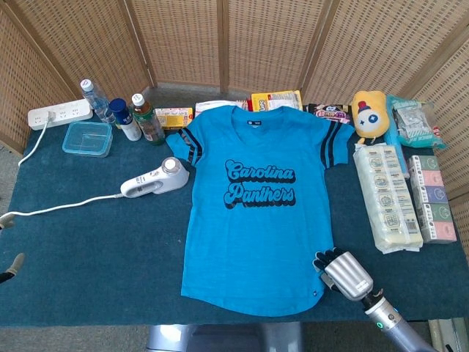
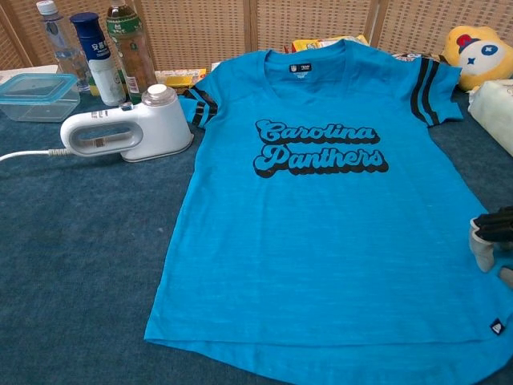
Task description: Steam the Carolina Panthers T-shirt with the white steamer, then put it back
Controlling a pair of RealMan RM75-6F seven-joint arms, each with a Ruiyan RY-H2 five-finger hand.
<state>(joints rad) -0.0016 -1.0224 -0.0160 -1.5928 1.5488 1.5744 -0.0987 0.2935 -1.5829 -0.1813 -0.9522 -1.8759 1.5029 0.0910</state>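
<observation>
The blue Carolina Panthers T-shirt (image 1: 253, 213) (image 2: 321, 216) lies flat and face up in the middle of the table. The white steamer (image 1: 154, 179) (image 2: 128, 128) stands on its flat base just left of the shirt's sleeve, its cord trailing left. My right hand (image 1: 341, 271) (image 2: 490, 237) is at the shirt's lower right edge, fingers curled in, fingertips touching the fabric near the hem. It holds nothing that I can see. A grey tip (image 1: 12, 267) at the far left edge may be my left hand; how it stands is hidden.
Bottles (image 1: 134, 116) (image 2: 104, 52) and a plastic box (image 1: 87, 138) stand at the back left beside a power strip (image 1: 60, 114). Snack packs (image 1: 396, 194), a yellow plush toy (image 1: 368, 114) and boxes (image 1: 432, 198) fill the right side. A wicker screen closes the back.
</observation>
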